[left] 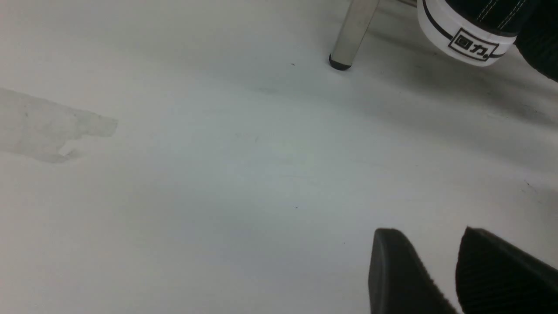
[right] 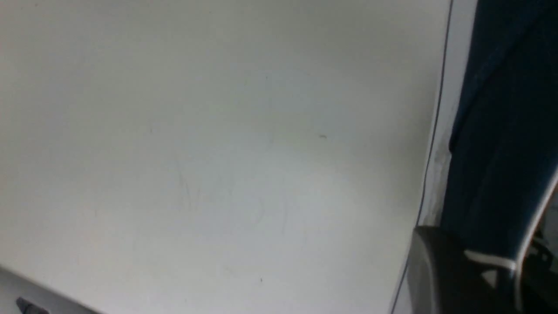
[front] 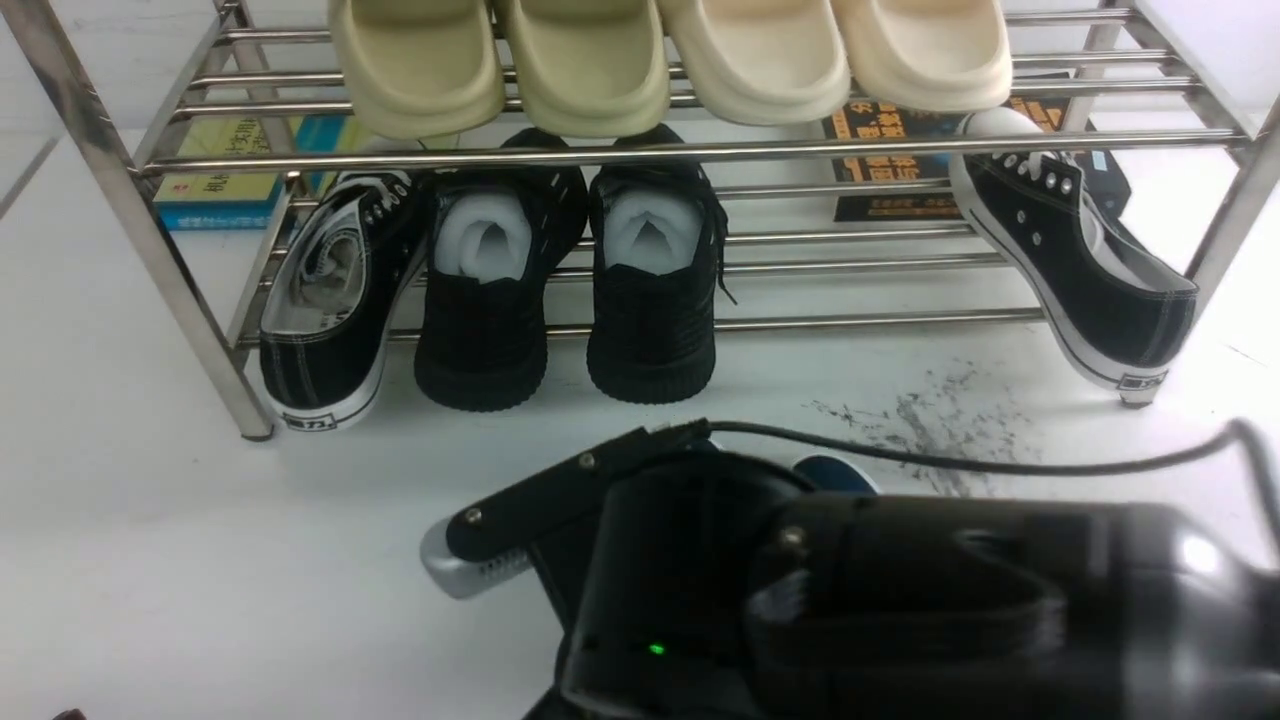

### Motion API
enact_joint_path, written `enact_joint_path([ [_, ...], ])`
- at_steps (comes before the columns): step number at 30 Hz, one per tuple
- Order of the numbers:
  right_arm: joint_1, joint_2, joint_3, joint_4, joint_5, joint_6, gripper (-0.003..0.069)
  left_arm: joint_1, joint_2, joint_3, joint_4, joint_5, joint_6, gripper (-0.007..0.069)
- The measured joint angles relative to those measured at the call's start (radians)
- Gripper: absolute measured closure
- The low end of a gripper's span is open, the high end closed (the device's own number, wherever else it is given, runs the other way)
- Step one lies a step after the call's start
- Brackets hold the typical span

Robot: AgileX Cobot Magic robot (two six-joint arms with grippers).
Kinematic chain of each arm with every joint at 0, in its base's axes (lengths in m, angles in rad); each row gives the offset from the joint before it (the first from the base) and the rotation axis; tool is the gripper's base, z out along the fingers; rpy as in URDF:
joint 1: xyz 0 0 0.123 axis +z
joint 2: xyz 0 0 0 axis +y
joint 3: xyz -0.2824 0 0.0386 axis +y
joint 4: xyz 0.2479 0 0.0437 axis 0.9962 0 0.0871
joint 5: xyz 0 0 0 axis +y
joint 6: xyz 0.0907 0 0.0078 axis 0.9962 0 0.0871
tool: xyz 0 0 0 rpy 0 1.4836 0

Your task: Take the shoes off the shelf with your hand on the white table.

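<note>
In the front view, taking the picture's middle as the clock's centre, the right arm [front: 900, 600] reaches in from 4 o'clock over the white table [front: 300, 580]. A navy-blue slip-on [front: 835, 472] shows only in part, at 4 o'clock behind the arm. In the right wrist view, the right gripper [right: 481, 261] is clamped on the edge of that slip-on, blurred at close range; whether its sole touches the table cannot be told.

The left gripper [left: 429, 237] has its fingertips a little apart, with bare table between them and nothing held.

The steel shoe rack [front: 640, 155] stands towards 12 o'clock. Its upper tier carries pale khaki clogs [front: 420, 70] at 11 and cream clogs [front: 765, 60] at 1. On the lower tier, one black lace-up sneaker [front: 320, 300] leans at between 9 and 10, another black lace-up sneaker [front: 1100, 270] near 3, and the black knit shoes [front: 650, 320] with white stuffing sit between them, around 11 and 12. Behind the rack lie a yellow-and-blue book [front: 220, 185] at 10 and a black box with orange print [front: 890, 185] at 2. Dark scuffs [front: 940, 420] mark the table between 3 and 4.
</note>
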State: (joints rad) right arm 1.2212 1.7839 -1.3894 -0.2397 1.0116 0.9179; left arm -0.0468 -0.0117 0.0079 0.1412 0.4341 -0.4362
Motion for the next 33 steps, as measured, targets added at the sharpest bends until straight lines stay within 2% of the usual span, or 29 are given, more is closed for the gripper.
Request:
enact_joint_path([
  [8, -0.079, 0.094, 0.001, -0.048, -0.113, 0.077, 0.0607, 0.0, 0.0, 0.0, 0.0, 0.0, 0.0, 0.0383],
  [20, -0.085, 0.13, 0.001, 0.004, -0.159, 0.08, 0.0559, 0.0, 0.0, 0.0, 0.0, 0.0, 0.0, 0.0383],
  [25, -0.085, 0.13, -0.007, 0.06, -0.143, 0.079, 0.0421, 0.0, 0.0, 0.0, 0.0, 0.0, 0.0, 0.0383],
  [28, -0.085, 0.13, -0.059, 0.108, -0.057, 0.032, 0.0313, 0.0, 0.0, 0.0, 0.0, 0.0, 0.0, 0.0383],
  [31, -0.085, 0.125, -0.172, 0.144, 0.085, -0.113, 0.0233, 0.0, 0.0, 0.0, 0.0, 0.0, 0.0, 0.0383],
  [33, -0.085, 0.111, -0.263, 0.167, 0.17, -0.237, 0.0218, 0.0, 0.0, 0.0, 0.0, 0.0, 0.0, 0.0383],
])
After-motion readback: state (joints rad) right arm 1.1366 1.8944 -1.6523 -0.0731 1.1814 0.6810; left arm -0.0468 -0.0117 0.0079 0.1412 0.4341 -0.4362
